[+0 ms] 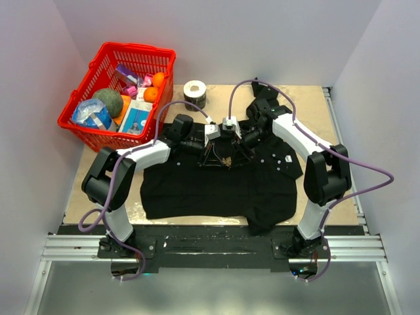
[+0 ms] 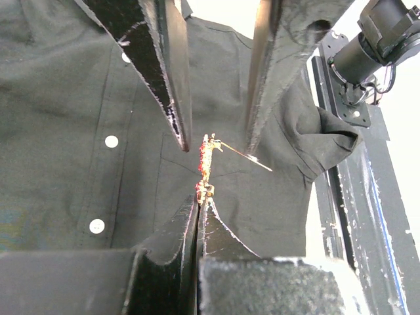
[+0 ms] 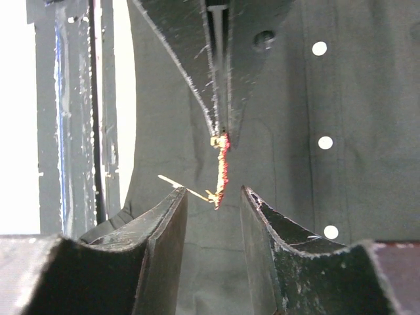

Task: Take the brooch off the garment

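Left wrist view: my L fingers (image 2: 199, 197) clench the brooch (image 2: 206, 157) edge-on over the garment (image 2: 65, 98). R fingers (image 2: 180, 125) are spread astride it, prob. to close the open pin.

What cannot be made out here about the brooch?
Left wrist: the brooch is seen edge-on, so its shape is unclear. The shut left gripper covers its lower end.
Right wrist: edge-on again, so its shape cannot be told.
Top external: the brooch is only a speck, too small to read.
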{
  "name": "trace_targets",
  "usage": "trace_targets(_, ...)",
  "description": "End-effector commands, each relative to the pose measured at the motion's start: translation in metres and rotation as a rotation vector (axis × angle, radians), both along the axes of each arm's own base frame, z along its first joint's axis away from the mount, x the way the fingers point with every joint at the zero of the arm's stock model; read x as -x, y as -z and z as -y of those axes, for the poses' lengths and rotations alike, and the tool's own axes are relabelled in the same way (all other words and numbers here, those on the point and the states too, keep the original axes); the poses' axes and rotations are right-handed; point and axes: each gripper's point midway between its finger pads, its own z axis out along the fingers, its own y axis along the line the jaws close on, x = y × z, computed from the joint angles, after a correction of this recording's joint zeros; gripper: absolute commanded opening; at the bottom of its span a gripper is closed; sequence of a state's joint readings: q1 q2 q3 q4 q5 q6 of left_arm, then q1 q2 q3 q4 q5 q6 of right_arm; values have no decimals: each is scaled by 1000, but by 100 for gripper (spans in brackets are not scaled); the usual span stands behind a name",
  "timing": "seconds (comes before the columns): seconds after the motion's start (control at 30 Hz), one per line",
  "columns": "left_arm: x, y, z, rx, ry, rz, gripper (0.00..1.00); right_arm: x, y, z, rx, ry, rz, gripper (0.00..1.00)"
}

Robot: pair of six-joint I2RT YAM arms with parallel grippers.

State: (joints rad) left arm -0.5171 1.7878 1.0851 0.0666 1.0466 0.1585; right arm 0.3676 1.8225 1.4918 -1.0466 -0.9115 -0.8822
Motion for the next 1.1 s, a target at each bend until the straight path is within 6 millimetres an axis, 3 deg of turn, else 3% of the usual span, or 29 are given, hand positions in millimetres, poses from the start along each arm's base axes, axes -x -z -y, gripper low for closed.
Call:
trace_targets(0.0,-4,-20,3,51,14,36,0,-10,-14,-11,-48,25,16,41)
trace_targets(0.53,-6,-19,6,59,11,21,0,-15,-11,-14,-30,43,4,40)
trace_targets(1.07,-11,-19,9,68,-2,-2,0,-38,-13,-16,6,161,38,33)
